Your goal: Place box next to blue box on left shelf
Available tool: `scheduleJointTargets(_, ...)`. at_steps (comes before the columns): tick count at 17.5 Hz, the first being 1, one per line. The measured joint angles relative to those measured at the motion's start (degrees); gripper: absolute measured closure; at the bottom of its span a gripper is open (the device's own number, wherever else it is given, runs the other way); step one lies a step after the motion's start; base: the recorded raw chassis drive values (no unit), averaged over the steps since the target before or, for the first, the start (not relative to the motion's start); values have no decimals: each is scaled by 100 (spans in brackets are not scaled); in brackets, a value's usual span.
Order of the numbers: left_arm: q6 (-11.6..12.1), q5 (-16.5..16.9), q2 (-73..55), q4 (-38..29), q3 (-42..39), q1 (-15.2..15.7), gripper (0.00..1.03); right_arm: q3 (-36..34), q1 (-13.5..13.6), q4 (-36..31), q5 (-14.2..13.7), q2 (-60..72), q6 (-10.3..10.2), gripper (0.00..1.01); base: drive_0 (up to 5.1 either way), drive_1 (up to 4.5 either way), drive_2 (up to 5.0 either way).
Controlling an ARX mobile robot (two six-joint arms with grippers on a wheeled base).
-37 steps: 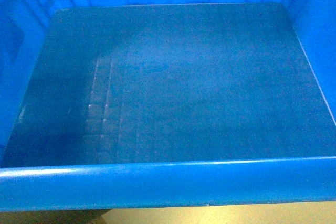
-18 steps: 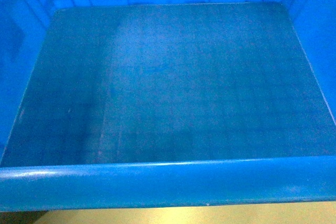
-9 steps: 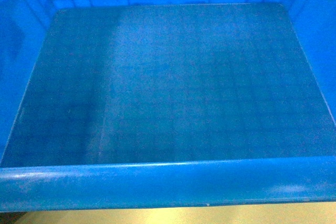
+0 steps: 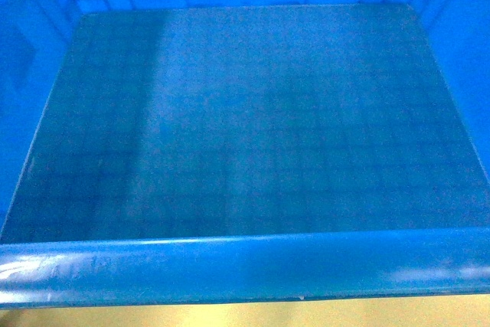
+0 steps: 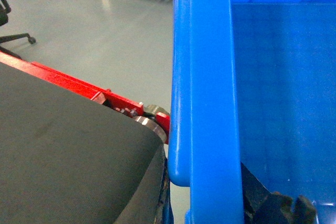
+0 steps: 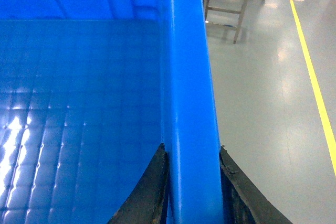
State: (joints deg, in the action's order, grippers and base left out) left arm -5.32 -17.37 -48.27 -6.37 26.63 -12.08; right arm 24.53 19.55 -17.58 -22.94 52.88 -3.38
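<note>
Box fills the whole head view, carried off the floor between both arms, so neither shelf nor the other blue box shows there. Right hand is clamped on the box's right rim, one dark finger inside the wall and one outside. Left hand looks pinched on the left rim the same way, though mostly hidden. A grip on each side probably keeps the box level.

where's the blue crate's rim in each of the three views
Head: near rim runs across the bottom, grid floor above it.
Left wrist: side rim stands vertical mid-frame; left hand grips it at the bottom.
Right wrist: side rim runs up the centre, right hand straddling it.
Shared landmark: the crate's grid-embossed floor.
</note>
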Motion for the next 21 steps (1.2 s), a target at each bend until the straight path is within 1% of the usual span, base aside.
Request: scheduleJointTargets(21, 2, 2, 0, 0, 0, 0, 85, 0, 0, 0, -7, 0, 2, 83, -149, -149, -149)
